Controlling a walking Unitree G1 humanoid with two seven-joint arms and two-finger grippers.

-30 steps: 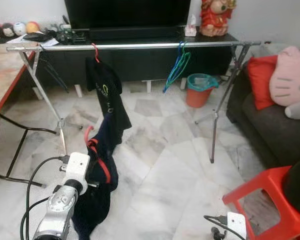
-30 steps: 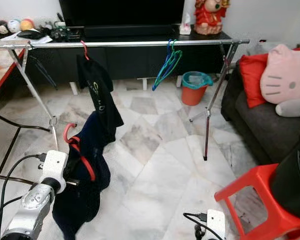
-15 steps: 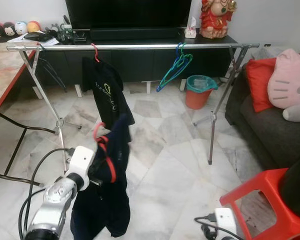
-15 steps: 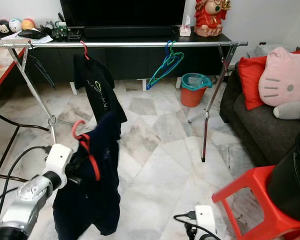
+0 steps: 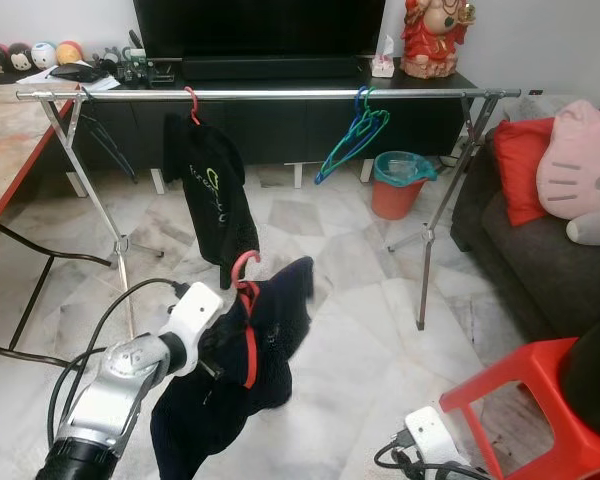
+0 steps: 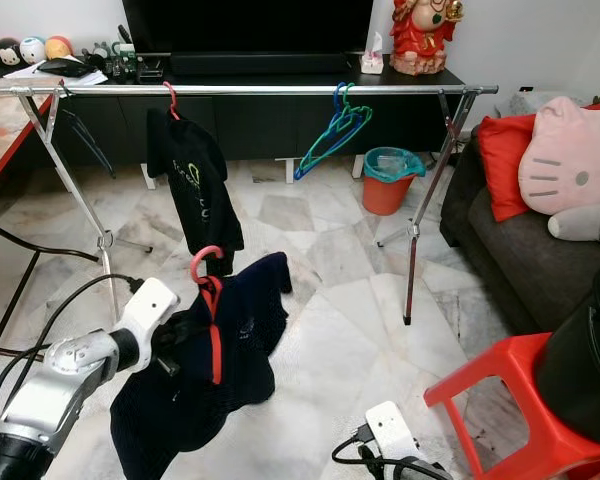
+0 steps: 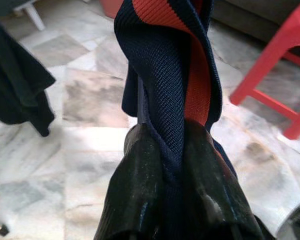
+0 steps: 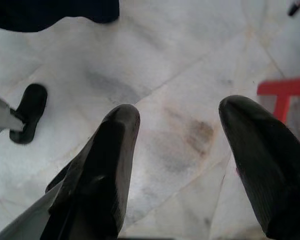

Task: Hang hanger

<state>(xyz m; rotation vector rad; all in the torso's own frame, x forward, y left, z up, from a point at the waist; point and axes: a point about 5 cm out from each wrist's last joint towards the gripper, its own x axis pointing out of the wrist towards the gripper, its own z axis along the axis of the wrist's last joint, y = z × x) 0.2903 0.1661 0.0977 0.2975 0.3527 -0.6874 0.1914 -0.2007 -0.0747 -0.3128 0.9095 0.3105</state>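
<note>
Your left tool [image 5: 220, 352] is clenched on the red hanger [image 5: 246, 318] through its navy shirt [image 5: 242, 375], low and well short of the rail [image 5: 280, 94]. The hook could miss the rail or snag the black shirt [image 5: 212, 190]. Your right tool [image 8: 177, 150] hangs open over the floor.

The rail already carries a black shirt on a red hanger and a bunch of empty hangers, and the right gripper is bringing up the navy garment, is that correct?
Not quite: the left gripper, not the right, holds the navy garment on its red hanger, as the left eye view shows. The rail does carry the black shirt and the empty hangers.
</note>
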